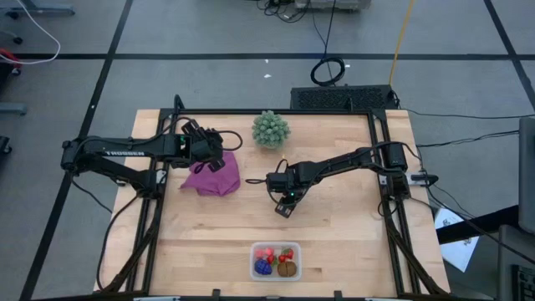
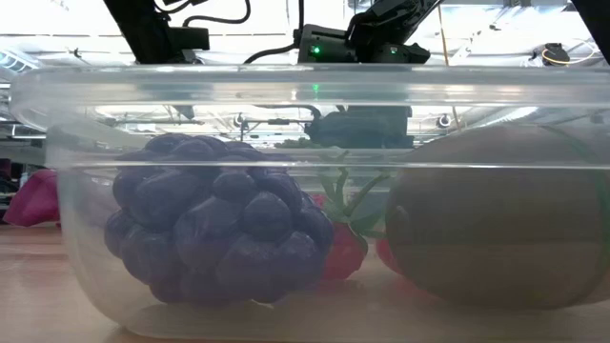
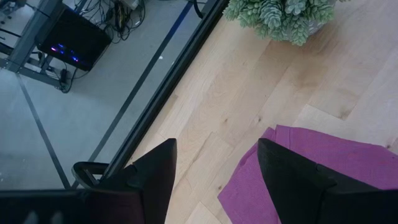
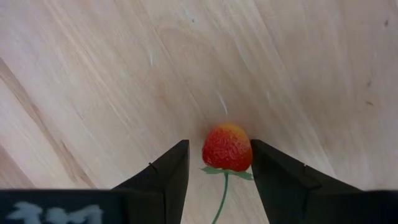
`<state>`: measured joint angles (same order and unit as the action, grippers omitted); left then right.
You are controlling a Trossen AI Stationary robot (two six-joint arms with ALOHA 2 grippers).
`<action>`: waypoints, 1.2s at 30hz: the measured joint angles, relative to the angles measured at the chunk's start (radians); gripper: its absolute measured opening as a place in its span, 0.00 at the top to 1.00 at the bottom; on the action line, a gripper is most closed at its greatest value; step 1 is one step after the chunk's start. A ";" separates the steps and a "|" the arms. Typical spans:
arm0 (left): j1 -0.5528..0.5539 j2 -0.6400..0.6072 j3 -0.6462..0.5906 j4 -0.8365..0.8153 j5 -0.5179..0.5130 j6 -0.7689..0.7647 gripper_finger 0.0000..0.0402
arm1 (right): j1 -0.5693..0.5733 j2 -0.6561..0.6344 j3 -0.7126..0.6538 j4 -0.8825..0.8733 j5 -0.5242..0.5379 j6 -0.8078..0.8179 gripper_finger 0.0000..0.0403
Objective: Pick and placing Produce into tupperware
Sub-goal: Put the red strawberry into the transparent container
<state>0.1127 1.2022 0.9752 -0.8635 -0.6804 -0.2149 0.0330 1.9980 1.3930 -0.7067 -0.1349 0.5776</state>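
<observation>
Now strawberry (image 4: 227, 147) tip away from tool (image 4: 219, 163)

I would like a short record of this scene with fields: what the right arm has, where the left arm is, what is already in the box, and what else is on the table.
right gripper: above the middle of the table, jaws on either side of a small red strawberry with a green stem; not yet gripped
left gripper: jaws open, nothing between them, over the edge of the purple cloth
box: clear, near the front edge; holds a purple grape cluster, a brown kiwi and red berries
other: green bushy ball at the back of the table
</observation>
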 joint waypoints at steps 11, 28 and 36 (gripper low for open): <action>0.000 0.000 0.000 0.000 0.000 -0.003 0.43 | 0.000 0.000 0.001 0.017 0.002 -0.039 0.77; 0.000 0.000 0.000 0.000 0.001 -0.008 0.43 | 0.000 -0.004 0.001 -0.004 -0.001 -0.042 0.77; 0.000 0.000 0.000 0.000 0.001 -0.011 0.43 | 0.000 -0.055 0.000 -0.021 -0.001 -0.042 0.77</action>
<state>0.1123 1.2022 0.9752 -0.8635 -0.6796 -0.2260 0.0330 1.9434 1.3926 -0.7272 -0.1360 0.5355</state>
